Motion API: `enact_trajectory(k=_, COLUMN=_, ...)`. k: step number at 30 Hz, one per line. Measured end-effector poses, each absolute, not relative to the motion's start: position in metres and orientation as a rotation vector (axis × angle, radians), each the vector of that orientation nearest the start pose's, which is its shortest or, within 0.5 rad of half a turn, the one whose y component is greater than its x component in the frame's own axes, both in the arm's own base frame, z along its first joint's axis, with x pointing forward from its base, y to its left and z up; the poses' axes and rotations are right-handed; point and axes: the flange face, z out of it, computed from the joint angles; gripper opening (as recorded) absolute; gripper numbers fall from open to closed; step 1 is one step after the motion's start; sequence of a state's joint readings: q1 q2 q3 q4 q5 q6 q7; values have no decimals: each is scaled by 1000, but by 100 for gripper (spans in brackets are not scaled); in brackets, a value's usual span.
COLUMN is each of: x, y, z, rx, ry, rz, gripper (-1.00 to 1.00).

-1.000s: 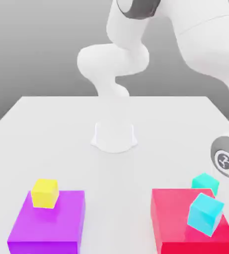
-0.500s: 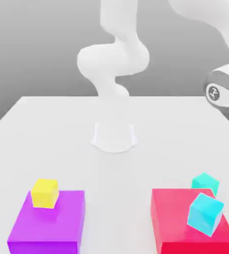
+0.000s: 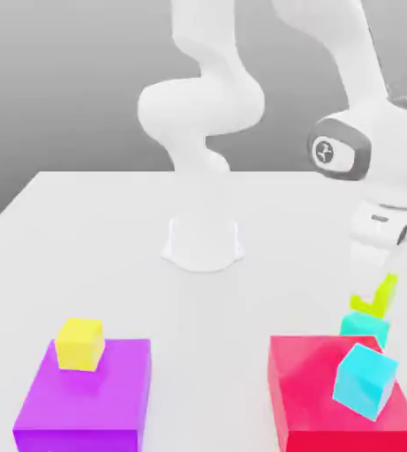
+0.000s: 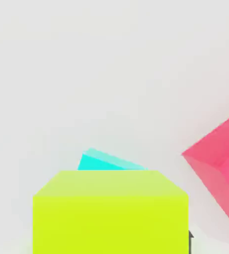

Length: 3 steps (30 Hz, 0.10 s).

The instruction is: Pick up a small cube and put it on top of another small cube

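Small cube (image 3: 382,295): lime, yellow-green; held up off the table in the gripper, tilted in the exterior view, just above the turquoise cube. In the hand view it sits close to the lens (image 4: 110,212), its flat top face and front face showing.

Gripper (image 3: 376,291): pointing down, jaws pinching the small cube between them. The fingers are largely hidden behind the cube and the pale hand body, so the exact contact points are hard to make out.

Another small cube (image 3: 364,327): turquoise with a greenish tint, resting on the table directly under the held cube, touching or just beside the far edge of the red block. From the hand view only a sliver of it (image 4: 109,161) peeks out past the lime cube's far edge.

Gap between the two cubes: they look nearly touching in the exterior view; I cannot tell whether they meet.

Red block (image 3: 339,402): large, at the exterior view's right, near the front; a corner of it shows in the hand view (image 4: 218,166).

Sky-cyan cube (image 3: 365,380): small, tilted, on top of the red block.

Purple block (image 3: 87,397): large, at the exterior view's left, well apart from the red block.

Yellow cube (image 3: 80,343): small, warm yellow, sitting on the purple block's far left corner.

Table (image 3: 109,238): white, flat, bearing the arm's round base (image 3: 204,243).
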<state>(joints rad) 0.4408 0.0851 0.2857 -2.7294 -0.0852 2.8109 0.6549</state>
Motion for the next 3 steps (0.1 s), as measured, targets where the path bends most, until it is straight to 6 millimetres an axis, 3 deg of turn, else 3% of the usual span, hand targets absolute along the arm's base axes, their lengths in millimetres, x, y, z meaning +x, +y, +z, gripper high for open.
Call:
enact_trajectory(k=1, x=292, y=270, z=191, rx=-3134, ry=-240, rz=-3, gripper=100)
enact_trajectory(k=3, x=292, y=270, z=191, rx=-3134, ry=-240, rz=-3, gripper=100)
